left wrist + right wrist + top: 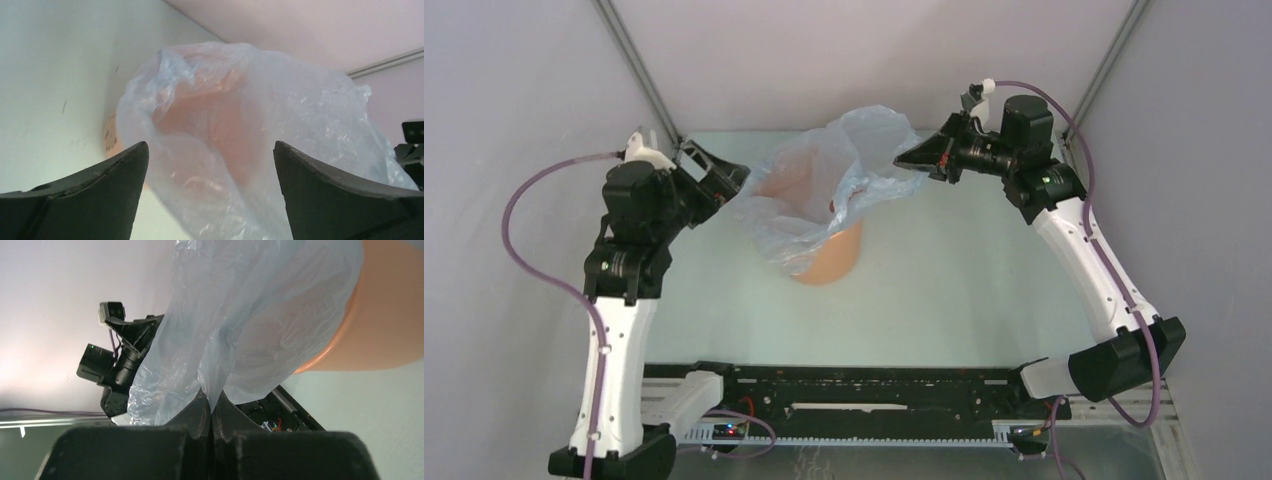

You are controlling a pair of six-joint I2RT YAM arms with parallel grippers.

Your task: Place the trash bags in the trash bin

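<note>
The pale blue-grey trash bag [844, 170] is draped over the mouth of the orange trash bin [834, 262], which stands upright at the table's middle back. My right gripper [904, 158] is shut on the bag's right edge and holds it up; in the right wrist view the film [240, 340] is pinched between the closed fingertips [200, 407], with the bin [385, 315] behind. My left gripper [739, 188] is open just left of the bag. In the left wrist view the bag [260, 150] over the bin [111, 137] fills the space beyond the parted fingers [125, 165].
The pale green table [984, 290] is enclosed by grey walls with metal corner posts [639, 70]. A black rail [854, 390] runs along the near edge between the arm bases.
</note>
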